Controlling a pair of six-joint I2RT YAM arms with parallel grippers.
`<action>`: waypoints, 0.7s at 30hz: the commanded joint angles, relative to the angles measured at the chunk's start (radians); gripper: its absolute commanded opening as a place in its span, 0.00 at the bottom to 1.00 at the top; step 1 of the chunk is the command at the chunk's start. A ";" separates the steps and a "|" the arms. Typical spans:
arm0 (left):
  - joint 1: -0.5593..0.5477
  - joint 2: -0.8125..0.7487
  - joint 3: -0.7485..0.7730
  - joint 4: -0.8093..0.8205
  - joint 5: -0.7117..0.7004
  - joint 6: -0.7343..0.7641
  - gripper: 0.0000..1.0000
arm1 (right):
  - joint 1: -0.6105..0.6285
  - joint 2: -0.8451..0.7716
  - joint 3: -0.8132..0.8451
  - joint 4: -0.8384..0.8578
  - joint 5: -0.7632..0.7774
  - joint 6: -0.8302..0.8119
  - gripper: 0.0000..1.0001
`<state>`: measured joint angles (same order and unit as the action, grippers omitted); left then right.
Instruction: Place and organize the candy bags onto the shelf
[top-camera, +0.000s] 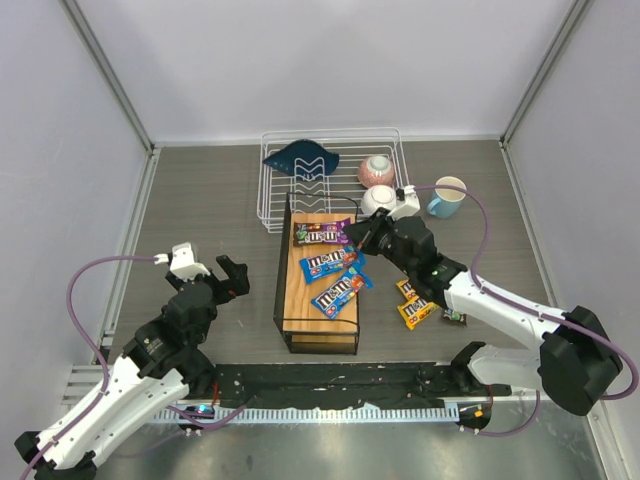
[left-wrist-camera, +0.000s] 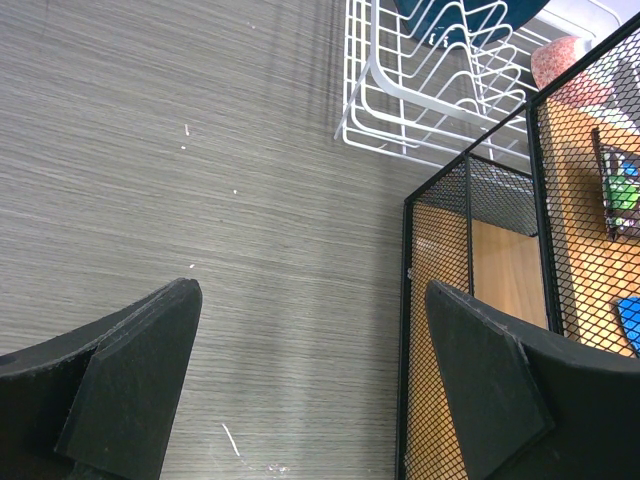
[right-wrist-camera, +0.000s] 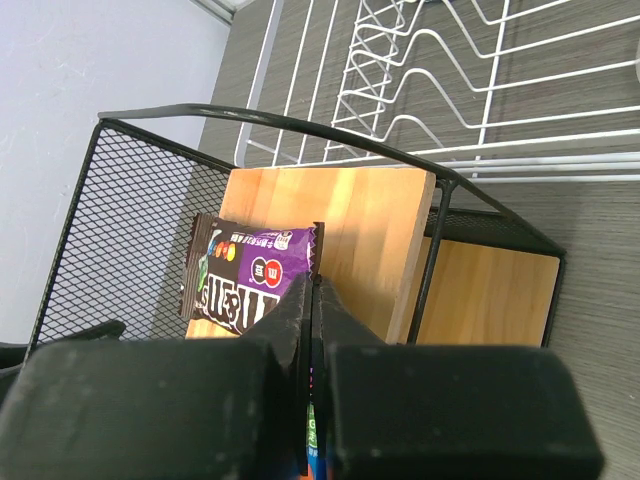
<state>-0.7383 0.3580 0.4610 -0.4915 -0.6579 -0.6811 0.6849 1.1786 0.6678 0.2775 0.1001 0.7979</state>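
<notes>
The shelf stands mid-table, a black mesh frame with a wooden plank top. On the plank lie a purple candy bag at the far end and two blue candy bags nearer. My right gripper is shut, its tip at the right end of the purple bag; nothing shows clearly between its fingers. Two yellow bags and a dark one lie on the table right of the shelf. My left gripper hangs open over bare table left of the shelf.
A white wire dish rack stands behind the shelf with a dark blue item and a pink bowl in it. A white bowl sits in it too, and a blue mug sits beside it. The right arm reaches over the loose bags.
</notes>
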 joint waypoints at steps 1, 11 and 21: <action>-0.004 -0.001 -0.001 0.021 -0.006 -0.006 1.00 | 0.016 -0.004 0.038 0.060 0.049 0.014 0.01; -0.004 -0.002 -0.007 0.019 -0.006 -0.006 1.00 | 0.024 -0.004 0.035 0.074 0.038 0.017 0.15; -0.004 0.006 -0.005 0.022 -0.005 -0.006 1.00 | 0.022 -0.109 0.039 -0.052 0.079 -0.040 0.50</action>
<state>-0.7383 0.3580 0.4576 -0.4911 -0.6579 -0.6811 0.7040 1.1416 0.6682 0.2604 0.1410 0.8028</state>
